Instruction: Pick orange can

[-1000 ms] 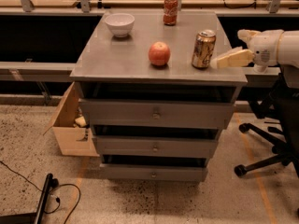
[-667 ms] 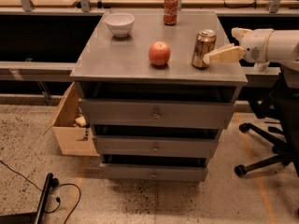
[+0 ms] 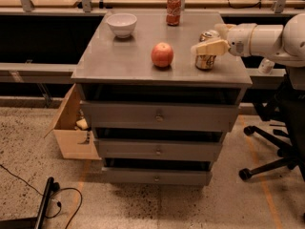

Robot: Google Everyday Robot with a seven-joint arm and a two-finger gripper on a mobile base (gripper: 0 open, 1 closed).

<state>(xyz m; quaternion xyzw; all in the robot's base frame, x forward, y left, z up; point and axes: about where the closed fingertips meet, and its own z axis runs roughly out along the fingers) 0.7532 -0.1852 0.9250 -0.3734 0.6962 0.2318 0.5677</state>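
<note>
The orange can (image 3: 206, 62), tan-gold with a silver top, stands upright on the grey cabinet top (image 3: 128, 56) near its right front corner. My gripper (image 3: 206, 39) reaches in from the right on a white arm (image 3: 259, 39). It is open, with one pale finger (image 3: 209, 47) across the near side of the can and the other behind it. The can rests on the top. A red apple (image 3: 162, 55) sits just left of the can.
A red cola can (image 3: 173, 10) stands at the back of the top and a white bowl (image 3: 121, 24) at the back left. An open cardboard box (image 3: 71, 128) sits left of the drawers. An office chair base (image 3: 274, 151) is at the right.
My gripper has moved left from beside the can until its jaws stand on either side of it. The can, apple and bowl have not moved.
</note>
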